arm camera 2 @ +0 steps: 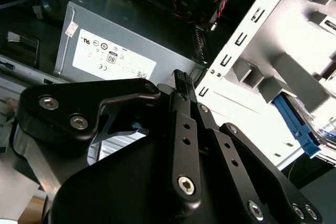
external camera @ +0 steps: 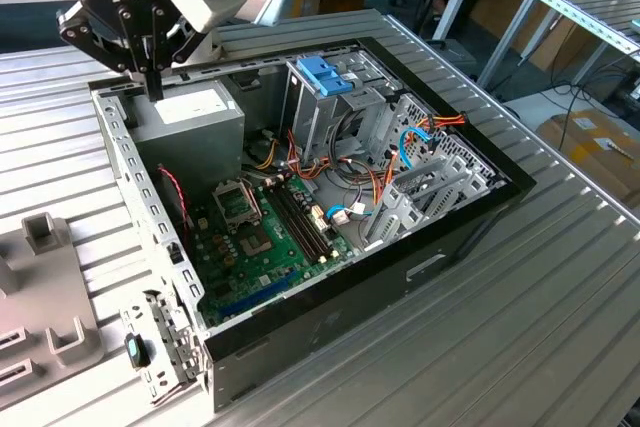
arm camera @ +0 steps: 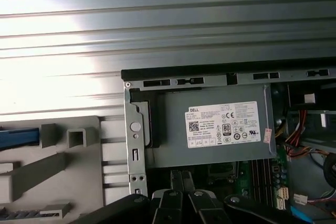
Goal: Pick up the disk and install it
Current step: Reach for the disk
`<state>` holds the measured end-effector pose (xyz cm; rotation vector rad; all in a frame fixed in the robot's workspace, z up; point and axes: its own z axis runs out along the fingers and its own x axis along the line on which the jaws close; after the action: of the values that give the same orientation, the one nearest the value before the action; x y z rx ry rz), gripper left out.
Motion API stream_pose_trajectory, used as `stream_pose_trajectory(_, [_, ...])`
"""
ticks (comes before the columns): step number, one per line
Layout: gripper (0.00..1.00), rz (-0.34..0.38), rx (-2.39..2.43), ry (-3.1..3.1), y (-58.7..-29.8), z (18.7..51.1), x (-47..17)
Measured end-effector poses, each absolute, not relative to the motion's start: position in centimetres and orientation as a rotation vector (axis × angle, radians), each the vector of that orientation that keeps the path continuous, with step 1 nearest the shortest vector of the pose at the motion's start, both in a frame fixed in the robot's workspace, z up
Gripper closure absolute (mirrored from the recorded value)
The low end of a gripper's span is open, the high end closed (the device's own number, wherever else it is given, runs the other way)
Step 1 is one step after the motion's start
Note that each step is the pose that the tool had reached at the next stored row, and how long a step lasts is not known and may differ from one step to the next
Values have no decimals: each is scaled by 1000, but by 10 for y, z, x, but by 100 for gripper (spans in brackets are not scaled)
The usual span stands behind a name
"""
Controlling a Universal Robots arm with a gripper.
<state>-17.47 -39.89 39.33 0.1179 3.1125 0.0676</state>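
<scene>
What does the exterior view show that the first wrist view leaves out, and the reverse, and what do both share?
Exterior view adds: the light blue plastic bracket atop the metal drive cage inside the open computer case. First wrist view adds: a blue strip lying in the grey moulded fixture beside the case, possibly the disk's carrier rail. Both share: the grey metal power supply with its white label, and the black gripper, shut and holding nothing, near that supply's corner.

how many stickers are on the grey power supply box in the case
2. A large white label on the top face of the grey metal power supply box, and a small pale sticker at one end of that face. Other sides are hidden.
</scene>
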Motion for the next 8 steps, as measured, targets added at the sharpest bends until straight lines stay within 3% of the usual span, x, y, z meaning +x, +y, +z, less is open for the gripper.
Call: stream_pose_trajectory(8, [89, 68, 118, 3113, -399, 393, -186])
